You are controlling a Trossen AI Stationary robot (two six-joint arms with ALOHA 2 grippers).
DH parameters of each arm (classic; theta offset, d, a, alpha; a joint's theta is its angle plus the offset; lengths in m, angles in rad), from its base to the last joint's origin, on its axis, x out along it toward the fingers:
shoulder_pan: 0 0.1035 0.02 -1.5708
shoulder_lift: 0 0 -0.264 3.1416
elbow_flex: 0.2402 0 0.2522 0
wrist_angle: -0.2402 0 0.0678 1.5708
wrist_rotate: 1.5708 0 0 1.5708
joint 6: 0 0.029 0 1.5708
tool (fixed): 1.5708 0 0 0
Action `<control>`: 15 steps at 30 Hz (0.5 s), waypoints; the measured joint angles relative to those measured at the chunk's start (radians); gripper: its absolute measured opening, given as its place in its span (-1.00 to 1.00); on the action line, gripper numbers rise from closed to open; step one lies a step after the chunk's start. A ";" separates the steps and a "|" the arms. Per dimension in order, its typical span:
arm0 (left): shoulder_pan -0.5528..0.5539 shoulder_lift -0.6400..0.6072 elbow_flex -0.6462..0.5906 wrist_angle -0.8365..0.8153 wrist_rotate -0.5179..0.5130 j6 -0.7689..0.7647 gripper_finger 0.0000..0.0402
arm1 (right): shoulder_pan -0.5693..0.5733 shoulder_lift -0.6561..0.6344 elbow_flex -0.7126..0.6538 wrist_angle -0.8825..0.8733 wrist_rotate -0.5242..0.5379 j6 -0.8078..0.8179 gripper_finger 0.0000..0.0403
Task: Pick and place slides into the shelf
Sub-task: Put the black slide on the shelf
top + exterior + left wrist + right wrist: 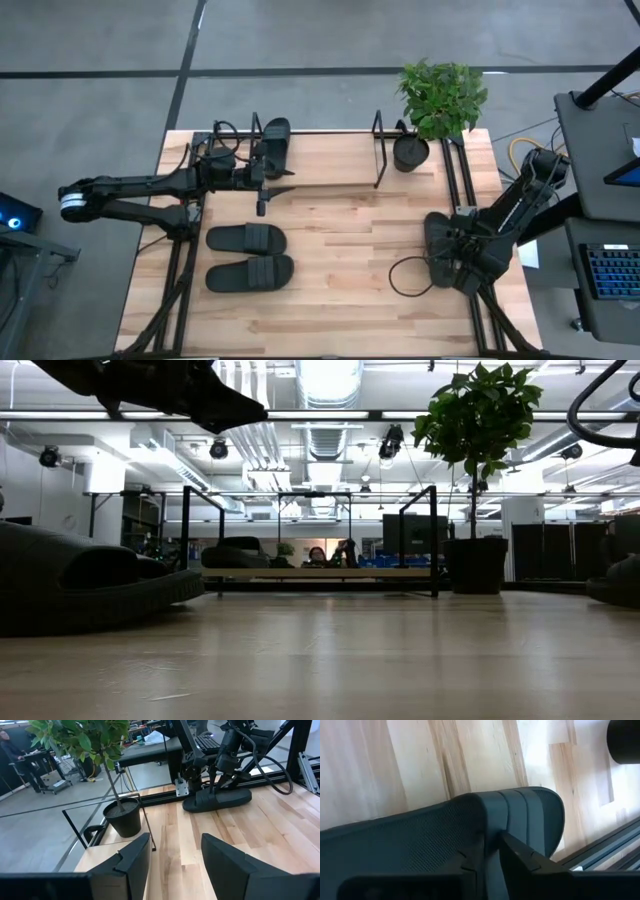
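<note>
One black slide (272, 145) lies on the shelf's wooden board (330, 165), between the wire uprights (379, 150). Two more slides (247, 238) (250, 272) lie side by side, soles down, on the table's near left. The fourth slide (437, 240) (217, 800) lies at the table's right under my right gripper (447, 252), which is shut above it. My left gripper (272, 195) (175, 860) hangs open at the shelf's left end, just in front of the shelved slide, and holds nothing. My right gripper hovers over the ribbed strap (520, 815) of the right-hand slide with nothing between its two fingers (530, 860), coming at it from above and slanting down. In the left wrist view the slide's sole (235, 799) lies flat on the table.
A potted plant (412, 152) (122, 815) stands at the shelf's right end. My right arm's black cable (405, 280) loops in the air above the table. Bare wood lies between the two arms. People sit in the room beyond (320, 556).
</note>
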 joint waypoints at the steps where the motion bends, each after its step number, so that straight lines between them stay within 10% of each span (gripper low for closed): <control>1: 0.000 0.000 0.000 0.000 0.000 0.000 -0.19 | 0.000 0.000 0.006 -0.002 0.002 0.007 -0.76; 15: 0.001 0.000 0.000 0.000 0.000 0.000 -0.19 | 0.000 0.051 0.165 -0.026 0.096 -0.082 -0.24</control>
